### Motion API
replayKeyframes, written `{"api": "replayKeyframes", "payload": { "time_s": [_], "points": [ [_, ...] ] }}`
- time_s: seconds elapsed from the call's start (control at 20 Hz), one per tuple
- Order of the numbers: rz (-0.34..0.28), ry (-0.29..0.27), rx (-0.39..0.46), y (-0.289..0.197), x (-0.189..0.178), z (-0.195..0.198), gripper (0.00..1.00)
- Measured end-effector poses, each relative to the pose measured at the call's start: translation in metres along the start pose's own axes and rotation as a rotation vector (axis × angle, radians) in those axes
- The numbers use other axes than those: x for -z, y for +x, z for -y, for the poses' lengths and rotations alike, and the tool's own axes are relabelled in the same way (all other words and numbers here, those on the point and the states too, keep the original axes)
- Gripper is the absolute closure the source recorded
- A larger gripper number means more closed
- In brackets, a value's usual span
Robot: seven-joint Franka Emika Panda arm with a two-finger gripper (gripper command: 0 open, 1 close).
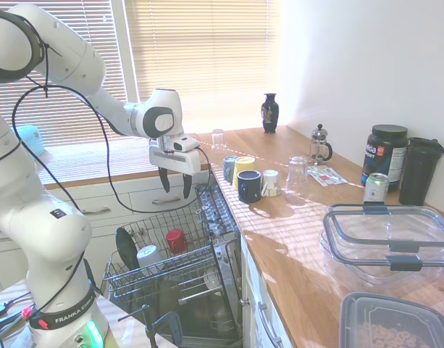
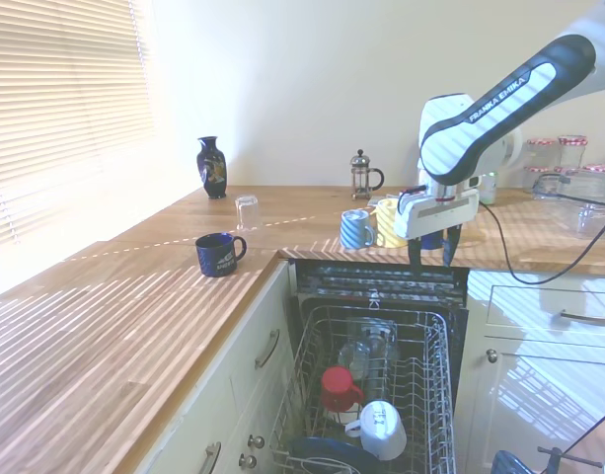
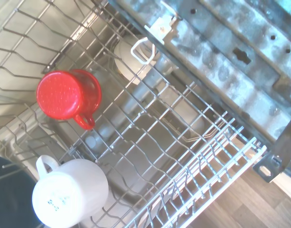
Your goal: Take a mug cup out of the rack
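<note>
Hanging gripper (image 1: 174, 184): held high over the rack's far end, fingers pointing down and set apart with nothing between them
Rack (image 1: 200, 257): grey wire basket pulled out of the open dishwasher below the wooden counter (image 1: 316, 239), open from above
Mug cup (image 1: 176, 240): red, upside down among the prongs mid-rack, handle towards the white mug in the wrist view
Arm pose: reaches across from its base, wrist turned straight down
Neighbours: white mug (image 1: 148, 256) just beside the red one; dark plate (image 1: 125, 246) next to it; upturned clear glass (image 2: 366, 341) further back
Counter: cluster of mugs (image 1: 249, 185) near the counter's edge, well apart from the rack
</note>
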State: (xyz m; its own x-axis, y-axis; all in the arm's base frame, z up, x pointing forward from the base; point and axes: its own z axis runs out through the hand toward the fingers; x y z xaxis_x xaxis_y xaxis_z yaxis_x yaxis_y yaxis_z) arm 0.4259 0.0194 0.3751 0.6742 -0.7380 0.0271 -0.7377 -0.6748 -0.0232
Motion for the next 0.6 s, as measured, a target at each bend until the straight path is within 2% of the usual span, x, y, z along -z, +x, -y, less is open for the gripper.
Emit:
{"api": "replayKeyframes", "payload": {
  "time_s": [0.2,0.4,0.6],
  "points": [
    [0.001,-0.018,0.035,-0.011,-0.006,0.009,0.0],
    [-0.008,-0.049,0.144,-0.051,-0.034,0.043,0.0],
    [0.0,-0.106,0.266,-0.078,-0.076,0.065,0.0]
  ]
}}
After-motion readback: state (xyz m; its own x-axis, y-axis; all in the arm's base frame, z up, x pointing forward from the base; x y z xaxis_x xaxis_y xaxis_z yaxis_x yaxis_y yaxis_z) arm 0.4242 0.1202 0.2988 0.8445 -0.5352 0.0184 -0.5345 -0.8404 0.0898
